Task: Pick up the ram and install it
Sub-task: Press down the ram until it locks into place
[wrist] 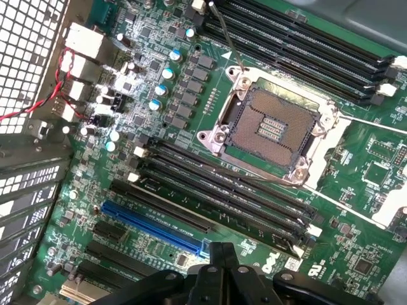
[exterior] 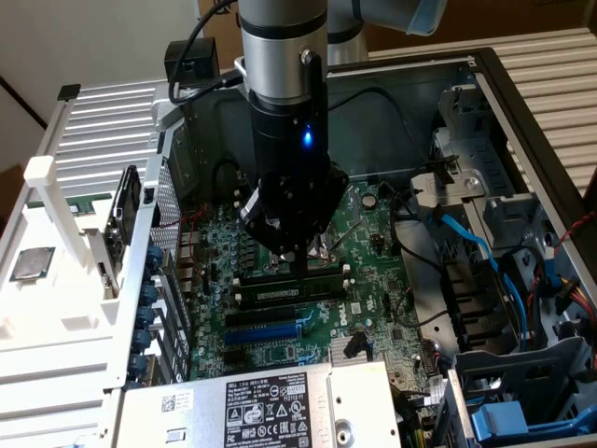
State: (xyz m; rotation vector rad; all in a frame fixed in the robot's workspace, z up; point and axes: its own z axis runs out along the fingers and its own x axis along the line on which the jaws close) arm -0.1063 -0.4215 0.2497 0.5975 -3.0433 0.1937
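The gripper (exterior: pixel 300 266) hangs low inside the open computer case (exterior: pixel 485 84) — right over the ram (exterior: pixel 291 290), which seems seated in a black memory slot (exterior: pixel 284 276) beside the CPU socket (wrist: pixel 275 127). Fingers open or closed — can't tell.

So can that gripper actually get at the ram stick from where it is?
Probably yes. The gripper sits right above the ram, which lies along the black memory slots, and nothing stands between them; the loose cables lie off toward the exterior view's right.
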